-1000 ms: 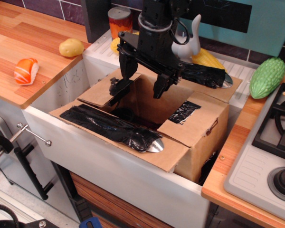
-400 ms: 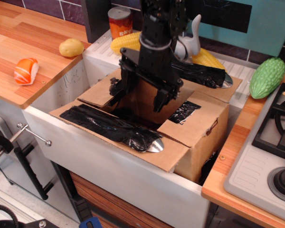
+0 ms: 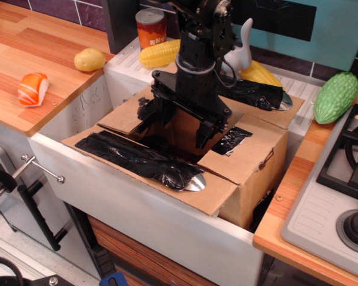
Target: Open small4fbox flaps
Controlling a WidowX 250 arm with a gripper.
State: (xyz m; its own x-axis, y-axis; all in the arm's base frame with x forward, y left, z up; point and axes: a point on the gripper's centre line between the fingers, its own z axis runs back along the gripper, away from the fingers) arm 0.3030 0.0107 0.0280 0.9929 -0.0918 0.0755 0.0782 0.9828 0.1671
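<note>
The small4fbox point(image 3: 253, 179), a brown cardboard box, stands in the white sink point(image 3: 107, 190). Its long flaps lie spread outward, its short flaps inward over the opening. The near long flap point(image 3: 137, 158) carries crinkled black tape and a silver end. The far long flap point(image 3: 258, 95) is the same, behind the arm. The short left flap point(image 3: 124, 118) and short right flap point(image 3: 235, 149) lie flat. My black gripper point(image 3: 182, 126) is open and points down into the box's opening. One finger point(image 3: 161, 114) is near the left flap's inner edge, the other point(image 3: 204, 134) near the right flap's edge. It holds nothing.
A can point(image 3: 151, 27), two corn cobs point(image 3: 161, 52) point(image 3: 259, 74) and a white faucet point(image 3: 240, 50) stand behind the box. A potato point(image 3: 90, 59) and salmon sushi point(image 3: 33, 88) lie on the left wooden counter. A green gourd point(image 3: 335, 97) and a stove point(image 3: 340, 190) are at right.
My gripper has come down from above the box into its opening, staying open. The flaps have not visibly moved.
</note>
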